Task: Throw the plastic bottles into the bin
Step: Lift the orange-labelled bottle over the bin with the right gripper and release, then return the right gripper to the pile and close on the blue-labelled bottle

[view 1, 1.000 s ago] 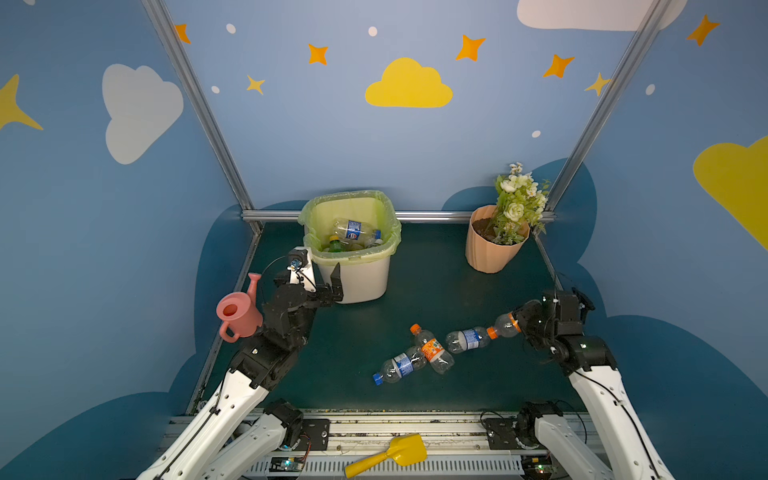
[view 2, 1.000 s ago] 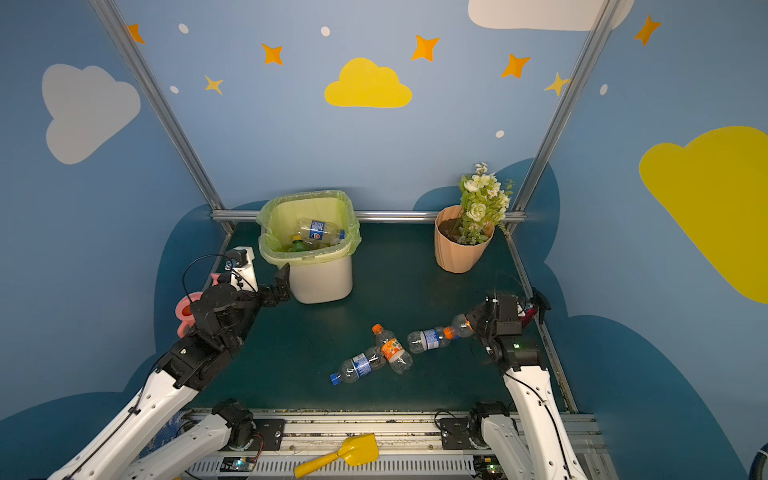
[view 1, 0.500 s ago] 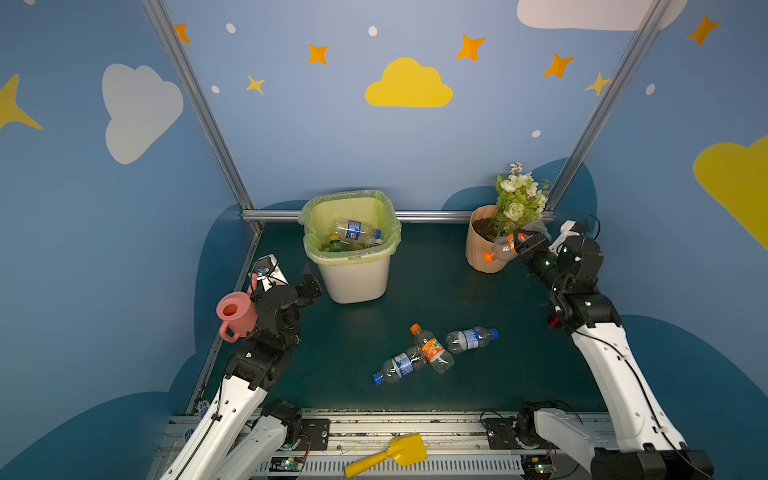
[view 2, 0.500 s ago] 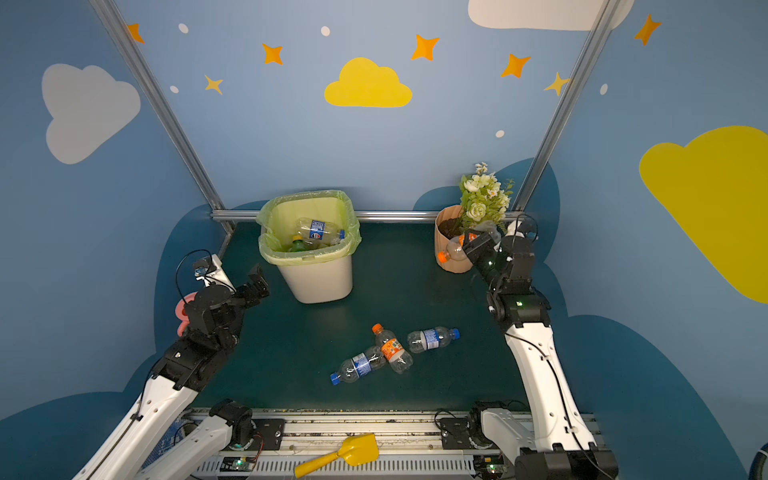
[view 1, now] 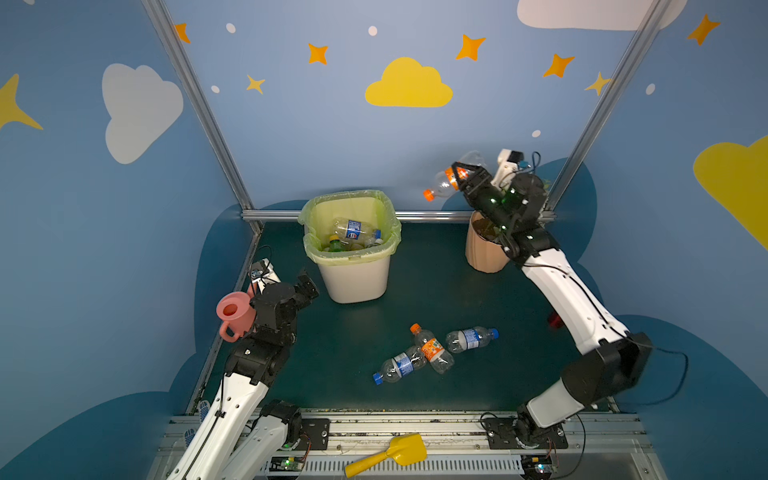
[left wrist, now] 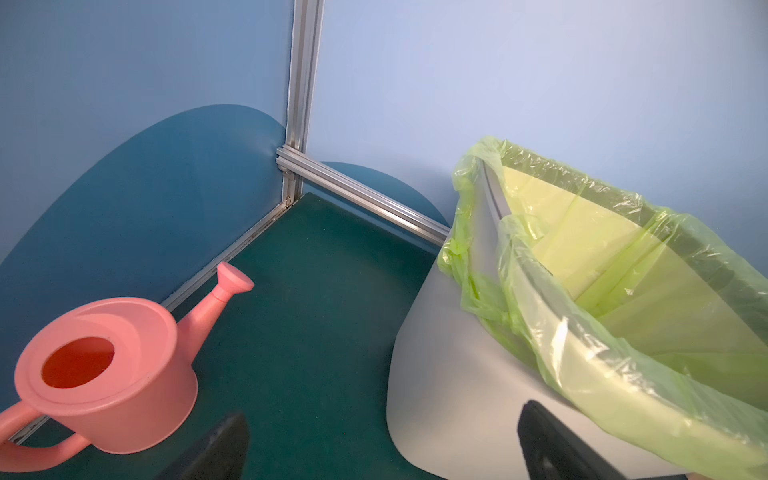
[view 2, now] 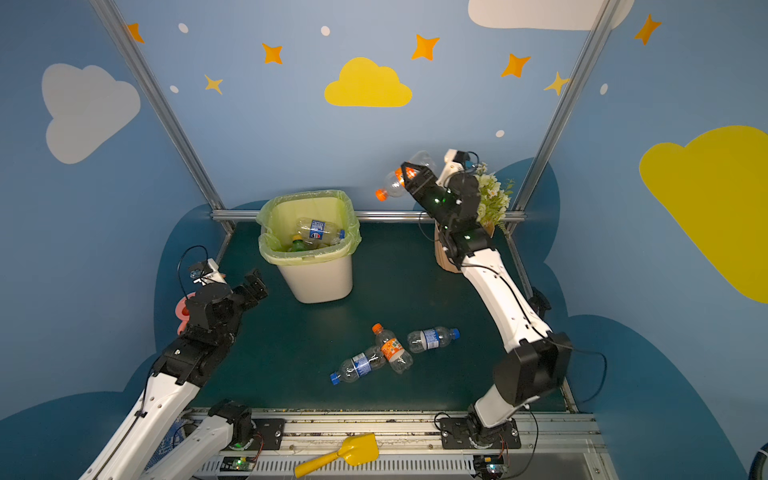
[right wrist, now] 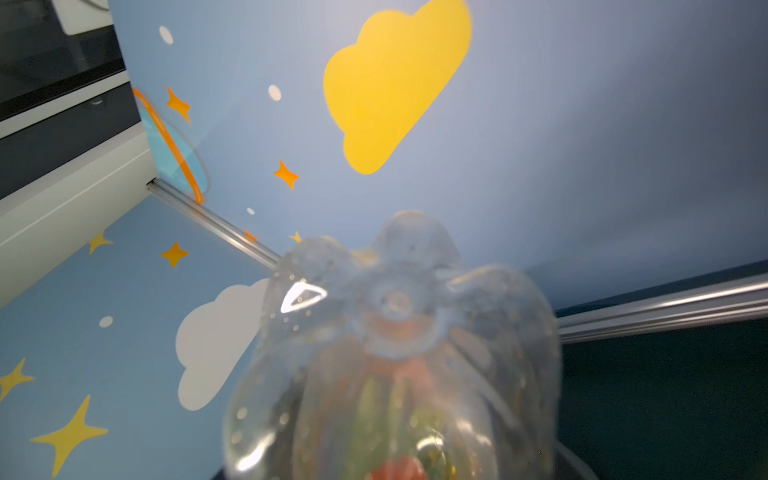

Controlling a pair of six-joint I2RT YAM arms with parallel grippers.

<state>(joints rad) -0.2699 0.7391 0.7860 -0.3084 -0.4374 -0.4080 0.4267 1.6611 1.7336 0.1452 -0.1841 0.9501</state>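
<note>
The right gripper [view 1: 458, 178] is pinching an orange-capped bottle [view 1: 439, 183] around its labelled middle, holding it high in the air with the cap tilting down toward the bin [view 1: 357, 278] — above the peach flower pot [view 1: 482, 255] and to the bin's right in both top views. The left gripper [view 1: 307, 286] is hovering with fingers spread wide and empty, just beside the bin and near the pink watering can [view 1: 235, 311]. Three plastic bottles [view 1: 432, 349] are lying together on the green table [view 1: 353, 332] — others are sitting inside the bin.
</note>
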